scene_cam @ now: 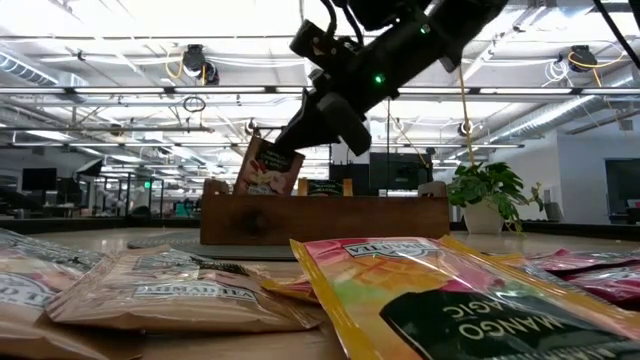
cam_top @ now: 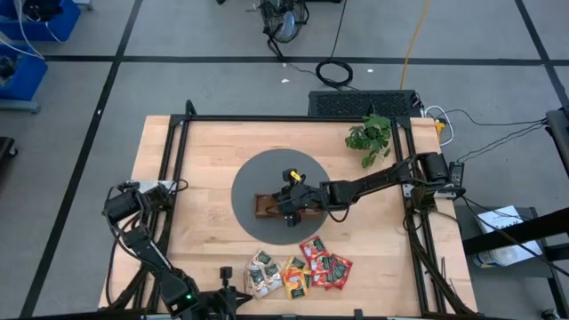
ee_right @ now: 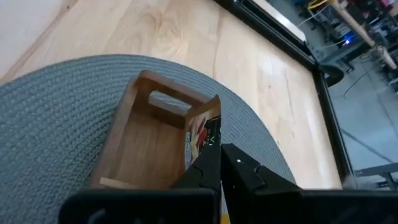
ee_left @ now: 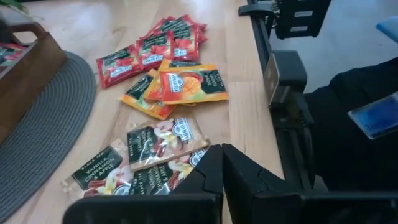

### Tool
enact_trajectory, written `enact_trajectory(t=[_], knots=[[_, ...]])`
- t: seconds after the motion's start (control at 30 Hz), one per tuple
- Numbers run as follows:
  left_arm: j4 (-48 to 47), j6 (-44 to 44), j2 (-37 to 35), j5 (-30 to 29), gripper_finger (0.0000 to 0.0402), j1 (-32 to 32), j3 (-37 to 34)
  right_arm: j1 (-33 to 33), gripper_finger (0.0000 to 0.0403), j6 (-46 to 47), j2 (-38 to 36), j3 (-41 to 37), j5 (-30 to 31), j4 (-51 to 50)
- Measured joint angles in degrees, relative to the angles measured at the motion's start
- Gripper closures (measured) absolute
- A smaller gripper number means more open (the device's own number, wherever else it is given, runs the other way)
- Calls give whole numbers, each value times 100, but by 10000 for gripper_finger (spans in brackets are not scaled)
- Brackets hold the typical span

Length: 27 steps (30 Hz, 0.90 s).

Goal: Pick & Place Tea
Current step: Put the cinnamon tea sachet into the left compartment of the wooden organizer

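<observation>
The tea lies as a loose heap of red, orange and beige sachets (cam_top: 302, 267) (ee_left: 165, 93) near the table's front edge. My left gripper (ee_left: 222, 155) (cam_top: 229, 286) is shut just over the nearest sachets, with nothing showing between its fingers. Whether it touches them I cannot tell. A brown wooden tray (cam_top: 265, 207) (scene_cam: 320, 218) rests on a round grey mat (cam_top: 258, 178). My right gripper (scene_cam: 305, 135) (ee_right: 221, 154) hovers over the tray's left end, shut on a beige sachet (scene_cam: 266, 168). My right gripper pinches the sachet's upper edge (scene_cam: 285, 152) between its two fingers, which slant down from the table's right side. The sachet hangs tilted below the fingers. Its lower edge (ee_right: 200, 134) reaches down to the rim of the tray's left end compartment.
A potted plant (cam_top: 372, 138) (scene_cam: 485, 190) stands at the far right of the table. A black frame rail (ee_left: 267, 68) runs along the table's edge beside the heap. Another sachet (scene_cam: 325, 187) stands inside the tray.
</observation>
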Motion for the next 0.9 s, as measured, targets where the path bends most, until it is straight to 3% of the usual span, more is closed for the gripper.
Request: enact_trajectory(t=[0.37, 0.6, 0.9], knots=[[-36, 7, 0, -2, 366, 45, 0, -57, 403, -40, 47, 628, 2, -1008], [-99, -263, 2, -3, 364, 48, 0, -37, 403, 136, 253, 870, -448, -1168], [-95, -313, 4, -2, 364, 48, -2, -125, 403, 288, 393, 895, -442, -1216]])
